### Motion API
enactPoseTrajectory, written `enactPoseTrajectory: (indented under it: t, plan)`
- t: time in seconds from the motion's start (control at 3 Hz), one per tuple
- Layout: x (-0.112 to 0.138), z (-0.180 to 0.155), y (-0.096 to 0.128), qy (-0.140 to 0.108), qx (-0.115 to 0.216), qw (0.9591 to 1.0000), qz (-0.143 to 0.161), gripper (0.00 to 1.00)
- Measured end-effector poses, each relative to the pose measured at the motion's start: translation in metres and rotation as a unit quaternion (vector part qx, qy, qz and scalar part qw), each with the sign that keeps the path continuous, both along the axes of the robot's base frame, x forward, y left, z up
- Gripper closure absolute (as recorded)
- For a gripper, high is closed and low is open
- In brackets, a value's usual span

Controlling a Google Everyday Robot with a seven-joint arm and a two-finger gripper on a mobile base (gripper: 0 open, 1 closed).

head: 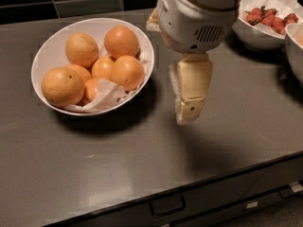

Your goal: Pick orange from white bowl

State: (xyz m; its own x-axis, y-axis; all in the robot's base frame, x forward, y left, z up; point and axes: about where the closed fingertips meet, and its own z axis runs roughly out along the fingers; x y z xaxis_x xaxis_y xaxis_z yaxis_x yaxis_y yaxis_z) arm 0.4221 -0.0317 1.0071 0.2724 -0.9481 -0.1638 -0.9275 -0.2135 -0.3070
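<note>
The white bowl (49, 52) stands on the dark counter at the left and is lined with crumpled white paper. It holds several oranges. The orange (61, 85), the largest one with matte yellow-orange skin, lies at the bowl's front left. A slightly smaller pale one (81, 48) lies behind it, and deeper-orange fruits (127, 72) fill the right side. My gripper (187, 113) hangs from its big white wrist housing, points down over the bare counter, and sits just right of the bowl's rim, apart from it. It holds nothing.
A second white bowl (259, 36) with red strawberries (271, 16) stands at the back right. Part of another bowl (296, 51) shows at the right edge. The counter's front edge runs along the bottom, with a drawer handle (165, 205) below it. Dark tiles line the back.
</note>
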Motion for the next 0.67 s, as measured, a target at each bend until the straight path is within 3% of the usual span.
enactPoseTrajectory:
  t: [0.33,0.67]
  plan:
    - [-0.001,0.010,0.012,-0.016,0.001,0.9998,0.012,0.00]
    - [0.007,0.016,0.057,-0.026,-0.013,0.9975,0.065,0.00]
